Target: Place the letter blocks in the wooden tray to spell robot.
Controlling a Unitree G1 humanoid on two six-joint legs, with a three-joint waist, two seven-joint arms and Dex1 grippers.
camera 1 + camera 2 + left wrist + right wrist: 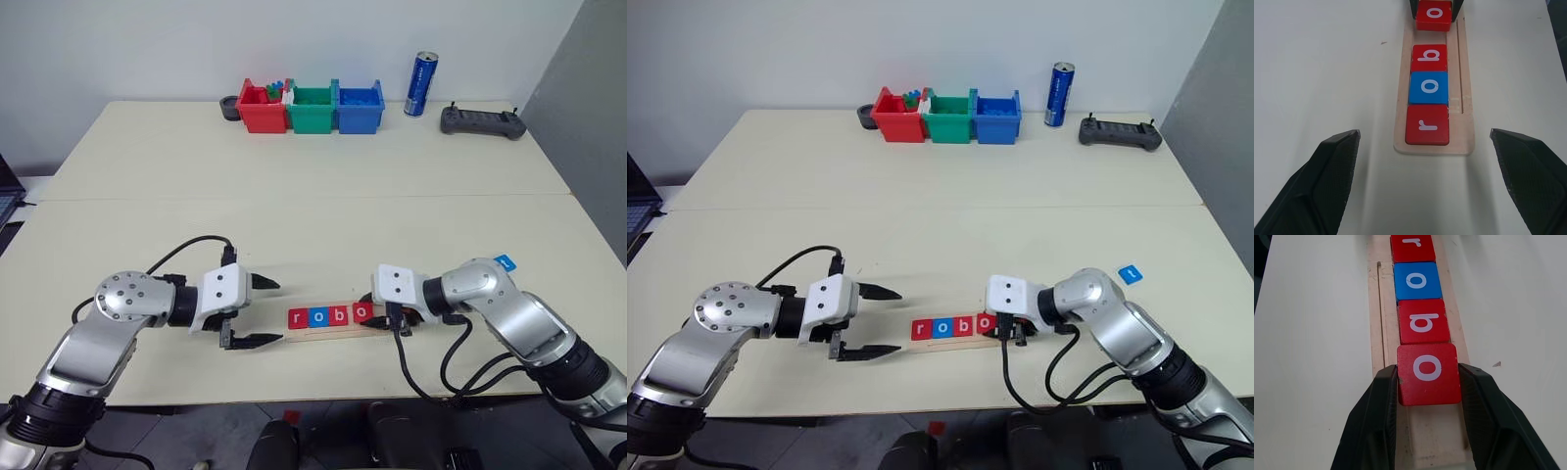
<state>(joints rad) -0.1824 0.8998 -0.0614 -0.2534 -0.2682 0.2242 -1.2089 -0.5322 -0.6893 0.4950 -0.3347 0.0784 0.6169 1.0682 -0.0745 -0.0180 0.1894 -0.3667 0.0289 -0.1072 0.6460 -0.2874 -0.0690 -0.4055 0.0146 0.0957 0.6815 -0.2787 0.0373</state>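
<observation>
Red tile in the grip: the right gripper [1427, 382] has its two black fingers [1376, 401] pressed on either side of the red "o" block [1427, 374], held over the wooden tray [1382, 323] just to the right of the red "b" block [1423, 321].
Tray row: the red "r" block [1427, 124], blue "o" block [1428, 87] and "b" sit in line on the tray, touching or nearly so; a small gap shows between "b" and the held tile.
Left gripper: the left gripper [257, 311] hangs off the "r" end of the tray, fingers spread wide, holding nothing.
Step in hand: seating the fourth letter, as I judge it; three are down.
Next move: lower the tile square into the row, snug against the "b", then let go without dragging it.
Last letter: a small blue tile [1129, 273] lies on the table [313, 176] to the right, well apart from the tray; probably the "t", though its letter is too small to read.
Far edge: red, green and blue bins [311, 107], a blue can [421, 83] and a dark controller [482, 121].
</observation>
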